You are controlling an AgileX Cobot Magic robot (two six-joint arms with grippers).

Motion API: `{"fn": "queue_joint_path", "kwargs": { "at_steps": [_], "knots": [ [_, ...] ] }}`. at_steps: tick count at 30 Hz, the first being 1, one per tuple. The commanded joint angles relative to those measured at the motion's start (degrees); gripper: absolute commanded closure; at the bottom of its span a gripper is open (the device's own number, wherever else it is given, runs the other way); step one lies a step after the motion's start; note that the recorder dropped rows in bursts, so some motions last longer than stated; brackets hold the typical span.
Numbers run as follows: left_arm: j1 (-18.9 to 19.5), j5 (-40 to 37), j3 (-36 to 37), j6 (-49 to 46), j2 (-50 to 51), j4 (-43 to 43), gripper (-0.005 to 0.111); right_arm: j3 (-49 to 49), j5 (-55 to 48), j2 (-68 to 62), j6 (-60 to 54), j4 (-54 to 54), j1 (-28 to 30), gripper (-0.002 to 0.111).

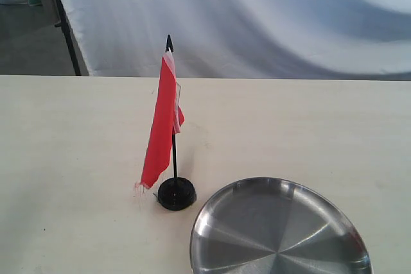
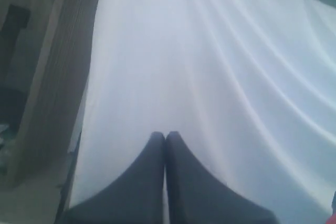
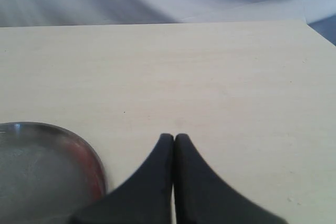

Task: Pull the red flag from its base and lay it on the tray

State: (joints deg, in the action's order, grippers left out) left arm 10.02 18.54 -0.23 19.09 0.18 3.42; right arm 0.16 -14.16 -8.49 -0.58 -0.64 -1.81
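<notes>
Tray: right up front, big shiny steel plate (image 1: 276, 235) on the pale table (image 1: 77, 145), nothing in it; its rim also shows beside the right claw.
Flag: red cloth (image 1: 160, 126) hanging limp down a thin black stick, upright, just left of the tray and not touching it.
Base: little black disc (image 1: 176, 194), stick planted in its centre, sitting near the tray's rim.
Left claw: (image 2: 165, 136) fingers pressed together, holding nothing, pointed at the white backdrop.
Right claw: (image 3: 174, 137) tips also pressed together, empty, low over bare table next to the tray.
Risk: that base looks light, so I'd say a one-handed pull may lift it along with the stick, or tip the lot against the tray; pinching loose cloth instead of the stick could slip.
Writing: none readable anywhere, flag is red with a white part and some markings.
</notes>
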Motion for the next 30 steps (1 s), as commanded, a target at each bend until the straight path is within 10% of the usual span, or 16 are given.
{"fn": "queue_joint_path", "kwargs": {
  "at_steps": [1, 13, 30],
  "knots": [
    [0.1, 5.58, 0.23, 0.6, -0.18, -0.5, 0.107, -0.16, -0.3, 0.24, -0.18, 0.26, 0.17, 0.109],
    [0.1, 7.14, 0.23, 22.69, -0.18, -0.02, 0.107, -0.16, -0.3, 0.24, -0.18, 0.26, 0.17, 0.109],
    [0.1, 9.87, -0.46, 24.64, -0.18, 2.93, 0.107, -0.16, -0.3, 0.24, -0.18, 0.26, 0.17, 0.109]
  ]
}}
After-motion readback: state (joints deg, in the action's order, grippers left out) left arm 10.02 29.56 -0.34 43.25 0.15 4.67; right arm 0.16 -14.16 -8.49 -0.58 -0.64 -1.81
